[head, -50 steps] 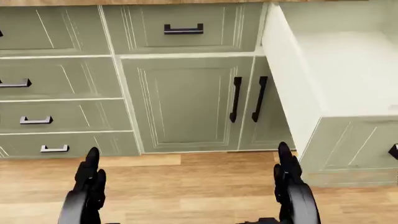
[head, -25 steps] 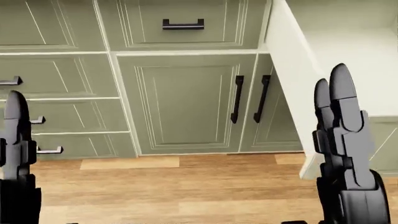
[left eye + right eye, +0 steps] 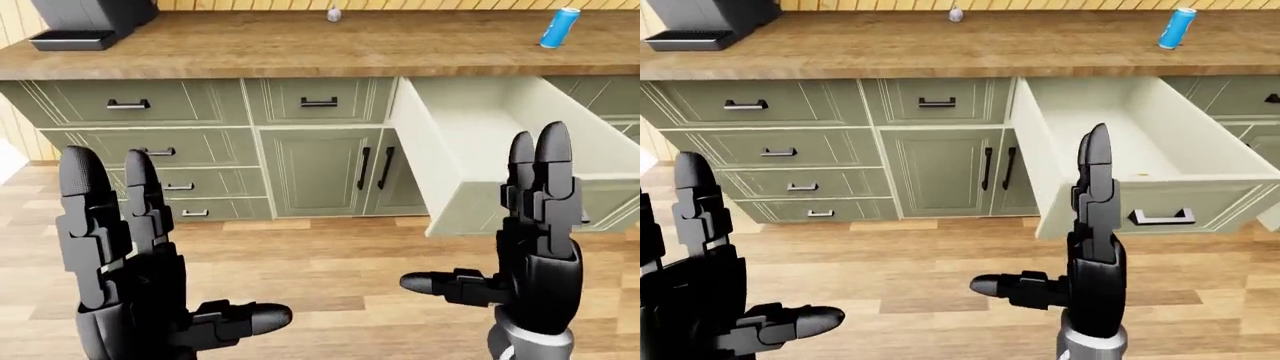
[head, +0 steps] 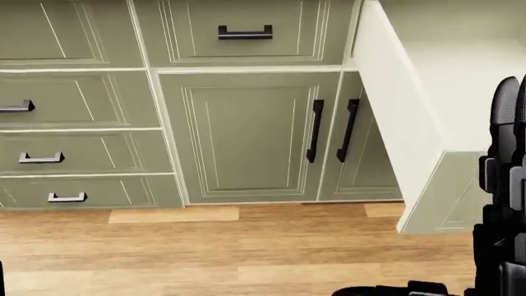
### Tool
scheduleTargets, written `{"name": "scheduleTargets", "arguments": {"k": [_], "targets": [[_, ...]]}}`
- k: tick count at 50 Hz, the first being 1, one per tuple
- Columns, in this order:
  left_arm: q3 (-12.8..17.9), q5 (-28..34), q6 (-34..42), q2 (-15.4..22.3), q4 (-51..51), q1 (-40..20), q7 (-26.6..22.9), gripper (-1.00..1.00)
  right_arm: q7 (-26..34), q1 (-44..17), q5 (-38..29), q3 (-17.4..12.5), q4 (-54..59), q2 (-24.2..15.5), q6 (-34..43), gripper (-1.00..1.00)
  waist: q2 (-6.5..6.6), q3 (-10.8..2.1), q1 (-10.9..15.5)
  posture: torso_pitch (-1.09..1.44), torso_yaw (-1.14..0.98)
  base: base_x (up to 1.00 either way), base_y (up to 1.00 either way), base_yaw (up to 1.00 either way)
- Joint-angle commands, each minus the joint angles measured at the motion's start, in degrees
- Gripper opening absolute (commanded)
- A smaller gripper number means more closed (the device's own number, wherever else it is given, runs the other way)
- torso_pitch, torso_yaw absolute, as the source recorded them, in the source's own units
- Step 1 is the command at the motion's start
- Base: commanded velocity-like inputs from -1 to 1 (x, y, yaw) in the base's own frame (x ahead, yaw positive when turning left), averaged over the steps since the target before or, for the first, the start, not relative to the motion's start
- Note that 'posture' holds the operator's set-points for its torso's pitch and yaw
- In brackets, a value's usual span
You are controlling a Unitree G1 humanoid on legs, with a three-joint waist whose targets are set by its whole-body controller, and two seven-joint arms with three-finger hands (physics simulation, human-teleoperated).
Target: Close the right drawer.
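Standing with both arms raised, the robot faces a run of green cabinets, and the right drawer [image 3: 1145,161] hangs pulled far out from under the wooden surface [image 3: 300,45], its pale inside bare as far as I can see and its dark handle [image 3: 1161,217] showing on the front panel. A second ago both hands sat low near the floor; now they have come up to about drawer height. The right hand [image 3: 535,232] is spread, fingers straight up and thumb out sideways, holding nothing, and it overlaps the drawer front in the eye views, though I cannot tell whether it touches. The left hand [image 3: 130,270] is likewise spread and free, well apart from the drawer. A blue can [image 3: 1176,27] stands on the surface above. The lift looks like preparation for a push; the drawer is not yet shut.
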Motion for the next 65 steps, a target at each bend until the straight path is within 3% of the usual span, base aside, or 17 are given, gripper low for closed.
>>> {"name": "scheduleTargets", "arguments": {"k": [1, 8, 10, 18, 24, 29, 32, 42, 44, 46, 47, 51, 57, 59, 61, 62, 65], "targets": [[0.05, -0.05, -1.04, 0.05, -1.56, -0.42, 0.02, 1.00, -0.03, -0.51, 2.14, -0.88, -2.63, -0.22, -0.63, 1.00, -0.05, -0.50, -0.06, 0.00, 0.00, 0.00, 0.00, 0.00], [0.17, 0.02, -1.59, 0.04, -0.55, -0.69, 0.01, 1.00, 1.87, 2.16, 1.99, 1.57, -4.95, 0.64, -2.76, 1.00, 0.27, -1.07, -0.32, 0.00, 0.00, 0.00, 0.00, -0.02], [0.20, 0.05, -1.81, 0.03, -0.24, -0.73, 0.00, 1.00, 1.76, 2.09, 1.84, 1.84, -4.88, 0.68, -2.65, 1.00, 0.52, 0.71, -0.31, 0.00, 0.00, 0.00, 0.00, -0.21], [0.19, -0.15, -2.65, 0.05, 0.24, -0.41, -0.17, 1.00, 1.53, 2.88, 1.39, 2.53, -4.70, 0.62, -3.53, 1.00, 0.61, 1.47, -0.96, 0.00, 0.00, 0.00, 0.00, -0.21], [0.12, -0.14, -2.48, 0.09, 0.13, -0.43, -0.21, 1.00, 1.18, 2.81, 1.14, 2.68, -4.49, 0.50, -3.50, 1.00, 2.52, 2.04, -0.39, 0.00, 0.00, 0.00, 0.00, -0.21], [0.06, -0.25, -2.43, 0.10, -0.03, -0.37, -0.30, 1.00, 1.09, 3.31, 1.12, 3.03, -4.51, 0.48, -3.92, 1.00, 0.84, 1.51, -0.29, 0.00, 0.00, 0.00, 0.00, -0.22], [0.02, -0.25, -2.67, 0.10, 0.09, -0.27, -0.34, 1.00, 0.96, 3.54, 1.13, 2.99, -4.44, 0.47, -4.17, 1.00, -2.25, 0.83, -0.25, 0.00, 0.00, 0.00, 0.00, -0.34], [-0.29, -0.21, -3.14, 0.19, 0.30, -0.03, -0.36, 1.00, 1.10, 4.54, 1.05, 3.15, -4.93, 0.59, -4.58, 1.00, 0.62, 2.16, -0.55, 0.00, 0.00, 0.00, 0.00, -0.34], [-0.34, -0.21, -3.07, 0.21, 0.36, -0.06, -0.38, 1.00, 1.03, 4.60, 0.91, 3.26, -4.83, 0.64, -4.69, 1.00, 2.13, 2.30, -0.41, 0.00, 0.00, 0.00, 0.00, -0.34], [-0.36, -0.22, -3.09, 0.24, 0.26, 0.05, -0.39, 1.00, 0.93, 4.95, 0.77, 3.46, -4.85, 0.71, -5.00, 1.00, 5.52, 1.26, -0.20, 0.00, 0.00, 0.00, 0.00, -0.34], [-0.37, -0.24, -3.13, 0.25, 0.32, 0.04, -0.42, 1.00, 0.92, 4.73, 0.66, 3.47, -4.65, 0.66, -4.85, 1.00, 4.03, 1.33, 0.33, 0.00, 0.00, 0.00, 0.00, -0.34], [-0.46, -0.27, -3.08, 0.30, 0.10, 0.13, -0.45, 1.00, 0.79, 4.46, 0.61, 3.55, -4.29, 0.54, -4.87, 1.00, 3.53, 1.53, 0.10, 0.00, 0.00, 0.00, 0.00, -0.34], [-0.19, -0.43, -3.11, 0.23, 0.58, -0.20, -0.32, 1.00, 0.59, 4.22, 0.49, 3.54, -3.63, 0.46, -5.00, 1.00, 0.41, 1.53, 0.20, 0.00, 0.00, 0.00, 0.00, -0.34], [-0.15, -0.37, -3.29, 0.20, 0.72, -0.14, -0.31, 1.00, 0.34, 4.40, 0.42, 3.47, -3.59, 0.54, -5.15, 1.00, -1.44, 1.34, 0.19, 0.00, 0.00, 0.00, 0.00, -0.34], [-0.28, -0.27, -3.26, 0.18, 0.60, -0.07, -0.34, 1.00, 0.45, 4.10, 0.74, 3.23, -3.43, 0.38, -4.95, 1.00, -5.09, -0.07, -0.36, 0.00, 0.00, 0.00, 0.00, -0.25], [-0.25, -0.31, -3.27, 0.20, 0.63, -0.12, -0.33, 1.00, 0.47, 4.06, 0.70, 3.26, -3.45, 0.40, -4.91, 1.00, -2.10, 1.02, -0.95, 0.00, 0.00, 0.00, 0.00, -0.24], [-0.29, -0.33, -2.96, 0.22, 0.28, -0.09, -0.33, 1.00, 0.46, 4.55, 0.57, 3.47, -3.57, 0.49, -5.29, 1.00, -1.98, 0.73, -1.07, 0.00, 0.00, 0.00, 0.00, -0.24]]}}
